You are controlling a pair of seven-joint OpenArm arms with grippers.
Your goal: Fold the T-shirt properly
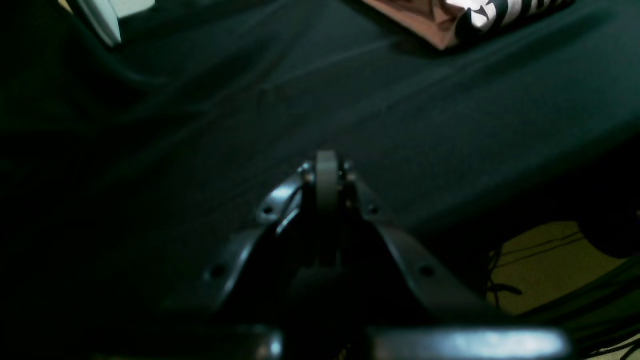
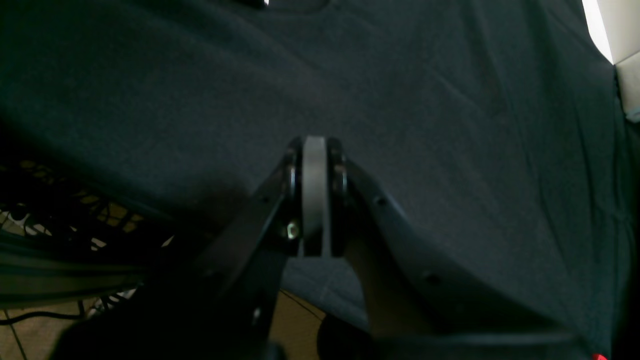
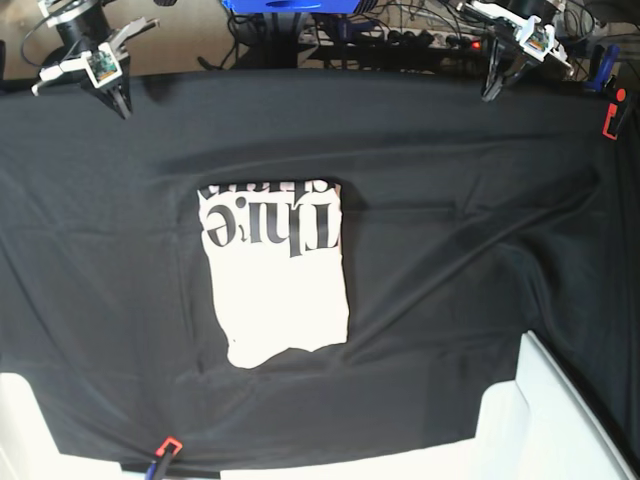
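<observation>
The T-shirt (image 3: 277, 275) is seen lying in a compact folded rectangle near the middle of the black table cloth (image 3: 470, 260), with its lettered end toward the far edge and a slightly ragged hem toward the near edge. Both arms are parked at the far edge of the cloth, well apart from the T-shirt: the left gripper (image 3: 492, 85) beyond its far right corner, the right gripper (image 3: 118, 100) beyond its far left corner. Each gripper is seen with its jaws pressed together and nothing held between them.

The folding is judged to be essentially complete, so the step in hand appears to be a retreat or rest. It is done well if the arms are kept clear of the T-shirt and the cloth is not dragged, since any pull on the wrinkled cloth could disturb the stack. If a final tidy is wanted, the uneven near hem would be the part to be squared.

The whole outline of the T-shirt and both arms' positions are given only by the base view. In the left wrist view, only one corner of the T-shirt (image 1: 450, 20) with its black-and-white print is caught, far ahead of the closed left gripper (image 1: 327, 172). In the right wrist view, only a sliver of the T-shirt's corner is shown at the top edge; mostly bare cloth lies beyond the closed right gripper (image 2: 314, 150).
</observation>
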